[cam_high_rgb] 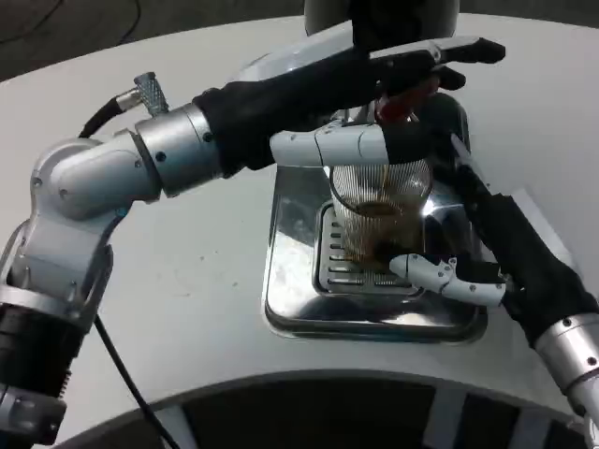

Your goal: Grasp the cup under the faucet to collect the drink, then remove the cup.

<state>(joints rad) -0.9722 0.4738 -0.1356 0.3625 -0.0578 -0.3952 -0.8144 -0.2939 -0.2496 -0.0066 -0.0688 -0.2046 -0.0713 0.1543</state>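
Cup (pixel 379 210): clear ribbed glass, upright on the slotted drain grate (pixel 339 267) of the chrome drip tray (pixel 290 299), directly below the faucet (pixel 398 105). Brown liquid sits in the lower part of the cup.

Right hand (pixel 487 248): beside the cup on its right, black palm facing it. One white-and-black finger (pixel 432 274) reaches across the front of the cup base, just at or against the glass; can't tell if it's real contact. The upper fingers run up along the cup's right side, partly lost against the dark dispenser. Fingers are spread around the cup, not visibly clamped. Can't tell whether it has a grip.

Left hand (pixel 393 94): above the cup at the faucet. A white finger (pixel 328 147) lies level across the cup rim; the other fingers extend flat over the red tap lever (pixel 401 103). Whether it presses or grips the lever can't be told.

Tray sits on the white table (pixel 206 281), the silver dispenser body (pixel 328 19) behind it. A black cable (pixel 122 374) hangs off the left forearm.
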